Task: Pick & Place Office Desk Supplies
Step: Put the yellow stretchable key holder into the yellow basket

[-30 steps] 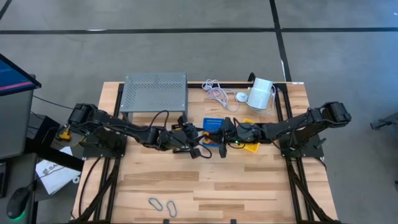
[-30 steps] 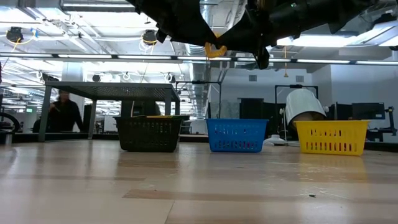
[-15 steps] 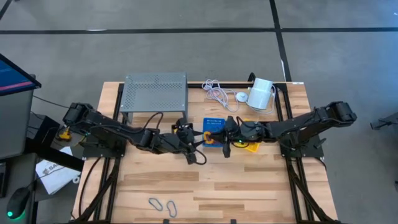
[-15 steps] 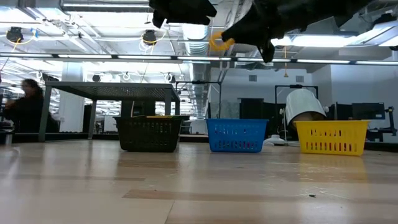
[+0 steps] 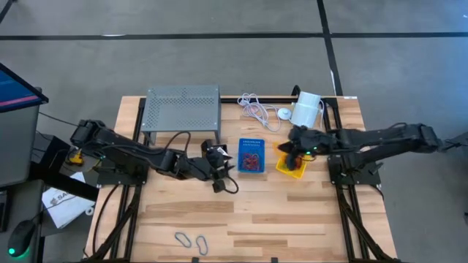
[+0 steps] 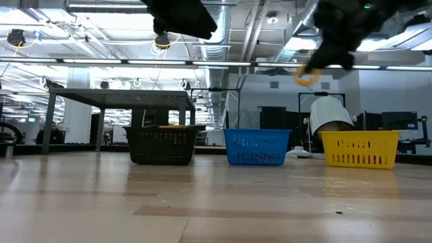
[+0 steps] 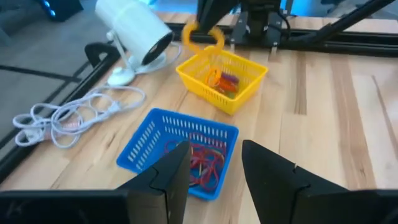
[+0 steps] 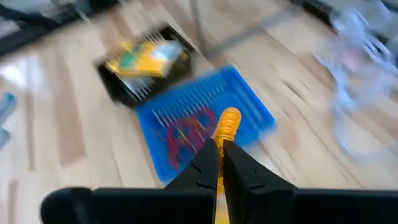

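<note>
Your left hand (image 5: 218, 156) is hanging part-open and holding nothing, just left of the blue bin (image 5: 251, 155). Three bins are lining up along the surface (image 5: 241, 212): the black bin (image 6: 164, 144) carrying yellow card packets (image 8: 144, 59), the blue one tangled with red loops (image 7: 202, 163), the yellow bin (image 5: 292, 162) farthest right. Your right hand (image 5: 293, 146) is pinching shut on one orange loop (image 7: 202, 38), a thin ring dangling right above the yellow bin.
</note>
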